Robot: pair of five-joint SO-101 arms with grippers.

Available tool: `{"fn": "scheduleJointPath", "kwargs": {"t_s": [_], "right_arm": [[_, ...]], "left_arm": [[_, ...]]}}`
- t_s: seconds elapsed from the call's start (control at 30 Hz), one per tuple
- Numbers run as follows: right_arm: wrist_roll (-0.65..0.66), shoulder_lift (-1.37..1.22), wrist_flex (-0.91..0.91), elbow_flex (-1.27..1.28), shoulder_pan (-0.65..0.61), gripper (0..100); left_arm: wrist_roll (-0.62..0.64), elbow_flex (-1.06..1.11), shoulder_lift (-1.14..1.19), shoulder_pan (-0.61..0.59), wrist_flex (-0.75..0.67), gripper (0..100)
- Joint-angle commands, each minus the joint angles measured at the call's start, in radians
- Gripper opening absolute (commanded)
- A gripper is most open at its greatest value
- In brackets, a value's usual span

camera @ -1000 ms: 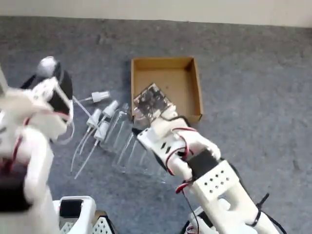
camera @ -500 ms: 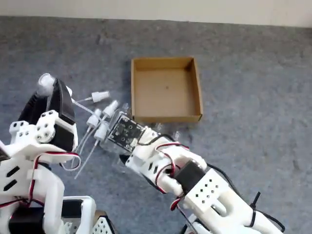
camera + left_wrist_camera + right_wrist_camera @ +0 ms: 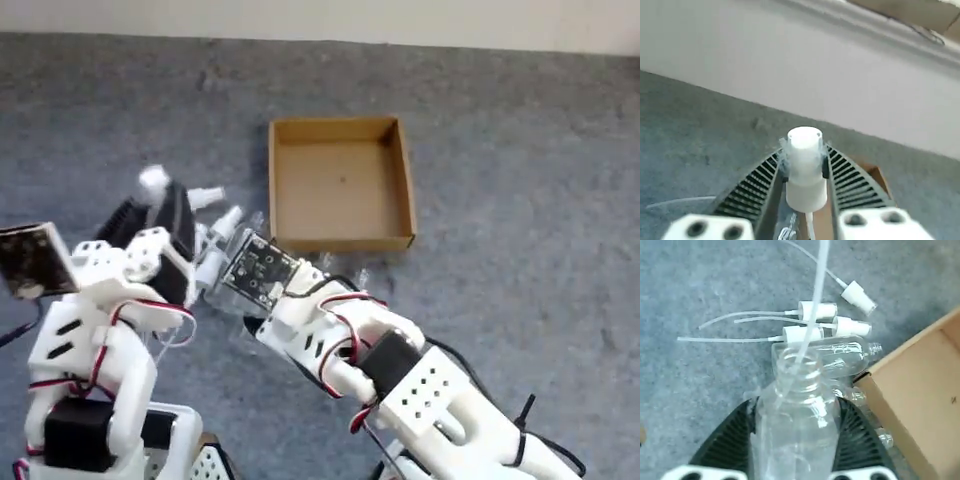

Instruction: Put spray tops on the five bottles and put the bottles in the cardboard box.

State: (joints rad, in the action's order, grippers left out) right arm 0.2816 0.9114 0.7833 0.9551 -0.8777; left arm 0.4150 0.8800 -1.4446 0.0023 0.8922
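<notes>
The box (image 3: 408, 180) stands open-topped on the grey counter (image 3: 520, 150), with every bottle outside it. The right claw (image 3: 796, 407) is clamped on one clear bottle (image 3: 795, 432) just beside the box. The left claw (image 3: 805, 150) pinches one spray top (image 3: 805, 172), whose tube (image 3: 815, 300) dips into that bottle's mouth. Four loose tops (image 3: 817, 310) lie close together on the counter. At least three more bottles (image 3: 847, 352) lie between the tops and the box; the exact count cannot be told.
</notes>
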Motion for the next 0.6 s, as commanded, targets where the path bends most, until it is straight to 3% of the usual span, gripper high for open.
{"fn": "scheduleJointPath", "kwargs": {"t_s": [0.0,0.17,0.33,0.57], "right_arm": [[-0.055,0.027,-0.022,-0.015,-0.007,0.5],[-0.041,0.027,-0.018,-0.015,0.025,0.5],[-0.051,0.085,-0.025,-0.015,0.076,0.4],[-0.178,0.174,-0.303,0.117,0.059,0.4]], "left_arm": [[-0.029,0.051,-0.004,0.058,-0.015,0],[-0.032,0.09,-0.005,0.107,0.014,0],[-0.117,0.093,-0.005,0.162,0.092,0],[-0.123,0.114,-0.005,0.239,0.094,0]]}}
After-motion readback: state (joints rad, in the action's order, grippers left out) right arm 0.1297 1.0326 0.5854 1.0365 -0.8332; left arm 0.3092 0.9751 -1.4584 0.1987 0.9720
